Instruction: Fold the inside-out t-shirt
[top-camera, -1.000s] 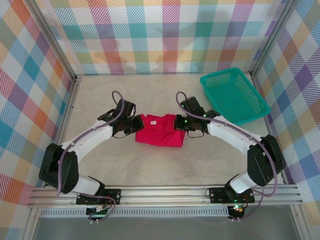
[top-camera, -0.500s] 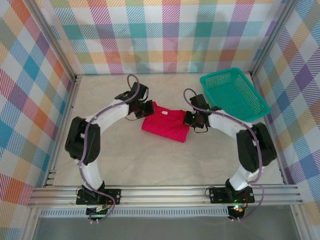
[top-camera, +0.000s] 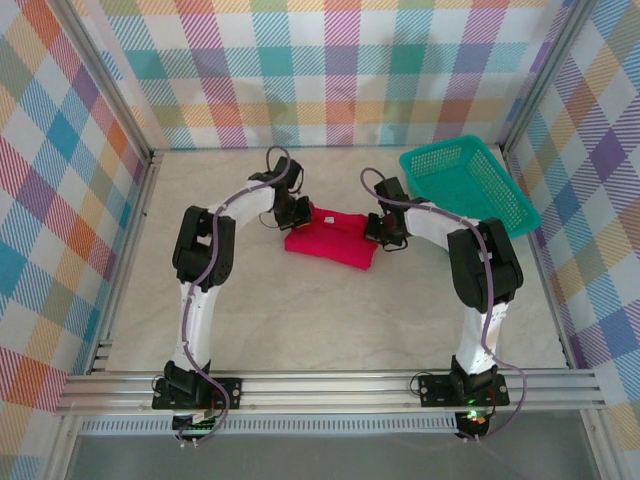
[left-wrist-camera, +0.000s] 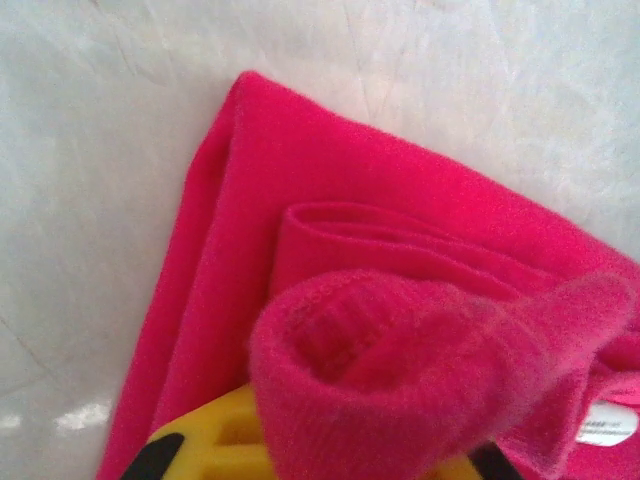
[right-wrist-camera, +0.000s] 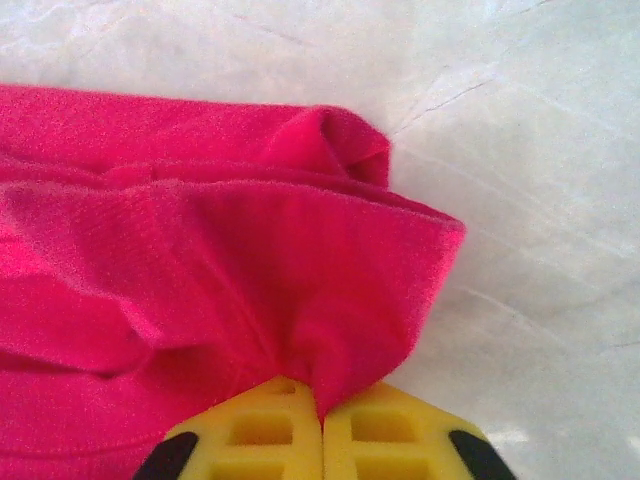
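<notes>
Tabletop (top-camera: 300, 320), both arms (top-camera: 235, 203) outstretched to t-shirt (top-camera: 335, 245)

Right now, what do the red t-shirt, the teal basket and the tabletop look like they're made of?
The t-shirt: soft knit cloth, matte, with a fuzzy nap and a stitched hem. The basket: likely moulded plastic, with open mesh walls. The tabletop: pale, faintly veined, slightly glossy; stone-look, possibly laminate.

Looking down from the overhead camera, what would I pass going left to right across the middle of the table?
left pincer → red t-shirt → right pincer → teal basket
</notes>
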